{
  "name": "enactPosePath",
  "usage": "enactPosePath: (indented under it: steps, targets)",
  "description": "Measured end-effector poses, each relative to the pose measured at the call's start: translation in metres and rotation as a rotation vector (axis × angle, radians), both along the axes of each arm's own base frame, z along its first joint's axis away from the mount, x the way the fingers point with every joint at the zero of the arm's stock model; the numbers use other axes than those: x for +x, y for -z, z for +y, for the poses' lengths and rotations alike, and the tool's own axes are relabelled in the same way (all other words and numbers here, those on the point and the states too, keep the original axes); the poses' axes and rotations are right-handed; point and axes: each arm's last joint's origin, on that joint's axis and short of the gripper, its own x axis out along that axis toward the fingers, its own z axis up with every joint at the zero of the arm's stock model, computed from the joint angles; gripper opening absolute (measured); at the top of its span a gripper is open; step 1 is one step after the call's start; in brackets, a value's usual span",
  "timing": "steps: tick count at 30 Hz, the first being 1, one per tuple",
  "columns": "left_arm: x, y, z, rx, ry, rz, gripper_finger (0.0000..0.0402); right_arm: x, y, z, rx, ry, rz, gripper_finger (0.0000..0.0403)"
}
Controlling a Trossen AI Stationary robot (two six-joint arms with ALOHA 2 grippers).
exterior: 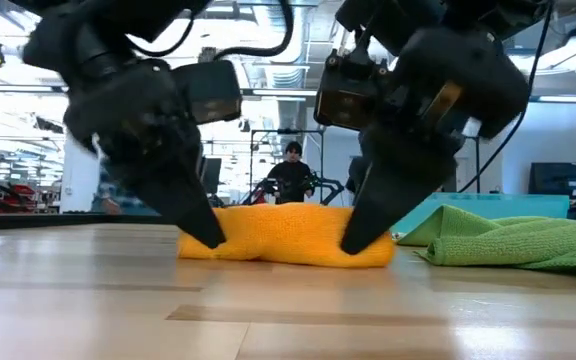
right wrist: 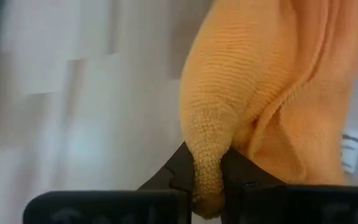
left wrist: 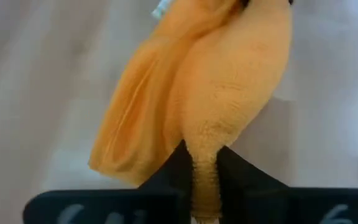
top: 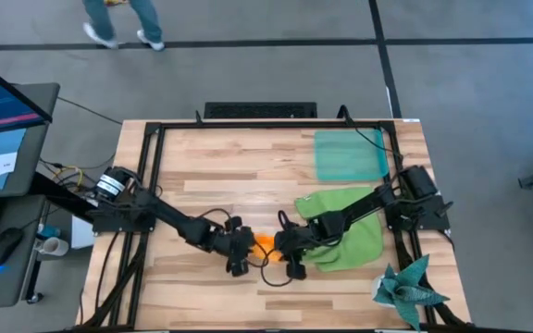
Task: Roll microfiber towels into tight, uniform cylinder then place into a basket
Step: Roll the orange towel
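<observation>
Rolling is in hand: the orange towel [exterior: 286,236] lies bunched on the table [exterior: 288,310], stretched between the two grippers. Left gripper [left wrist: 205,163] clenches one end, right gripper [right wrist: 207,169] clenches the other. Next, both should turn together, keeping tension.

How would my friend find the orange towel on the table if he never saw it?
Look at the middle of the wooden table, near its front edge, where the two dark arms meet. The left gripper and right gripper each pinch one end of the orange towel, bunched into a short roll. The green towel beside it lies spread out and untouched.
</observation>
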Motion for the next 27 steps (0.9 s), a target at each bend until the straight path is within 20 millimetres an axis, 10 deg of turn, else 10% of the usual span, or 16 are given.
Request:
enactPosePath:
  steps: [9,27]
  targets:
    - [0.007,-0.004,0.003,-0.583,-0.017,0.158,0.005,0.005,-0.004,-0.004,0.362,0.021,0.175,0.0056]
    - [0.007,0.0,0.009,-0.582,-0.006,0.188,0.0079,0.014,0.014,-0.018,0.564,0.217,0.34,0.0056]
